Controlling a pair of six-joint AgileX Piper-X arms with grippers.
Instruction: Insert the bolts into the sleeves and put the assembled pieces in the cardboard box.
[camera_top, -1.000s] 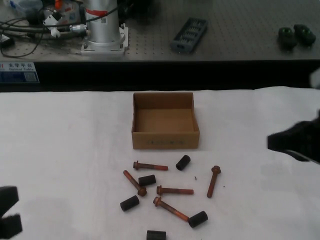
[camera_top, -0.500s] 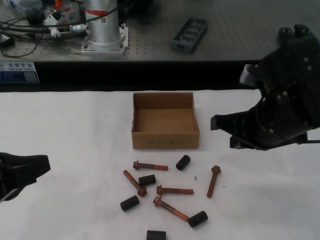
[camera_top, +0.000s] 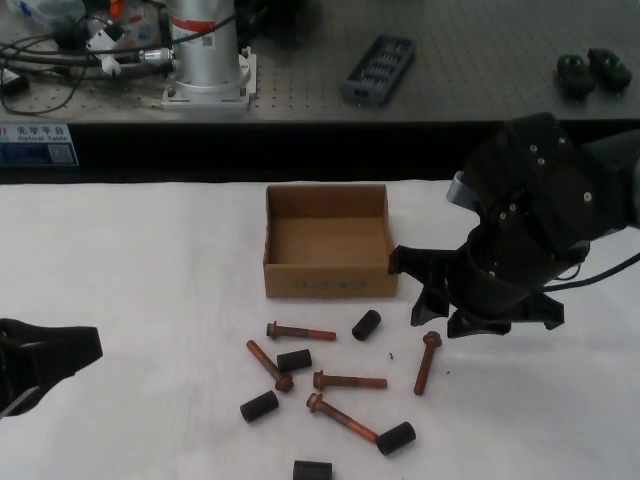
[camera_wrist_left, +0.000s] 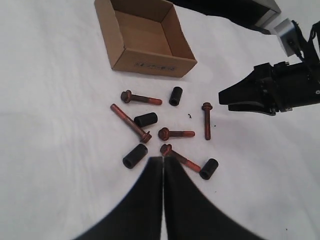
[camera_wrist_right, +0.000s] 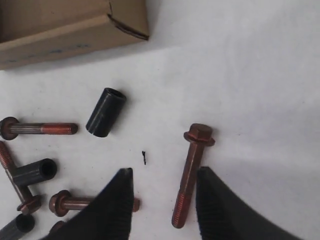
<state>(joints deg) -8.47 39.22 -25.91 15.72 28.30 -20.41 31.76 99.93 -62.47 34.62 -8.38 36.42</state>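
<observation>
high view: the cardboard box (camera_top: 330, 282) sits open-topped on the white worktop (camera_top: 140, 260), with five bolts and five sleeves scattered on the near side of the box. the right gripper (camera_top: 445, 318) hangs just beside the box's near corner, above the lone bolt (camera_top: 427, 362) that lies apart from the rest.

left wrist view: the left gripper (camera_wrist_left: 163, 161) has its fingers pressed together on nothing, well back from the box, with the loose pile between it and the box. the sleeves (camera_wrist_left: 145, 119) are short black hollow tubes, probably light and prone to roll.

right wrist view: the right gripper's fingers stand apart and empty, the lone bolt's shank end between them (whether a finger touches it i cannot tell). the lone bolt is reddish-brown, with a flanged hex head. it looks stiff, fairly heavy and apt to roll, so it is best pinched across the shank near mid-length.
</observation>
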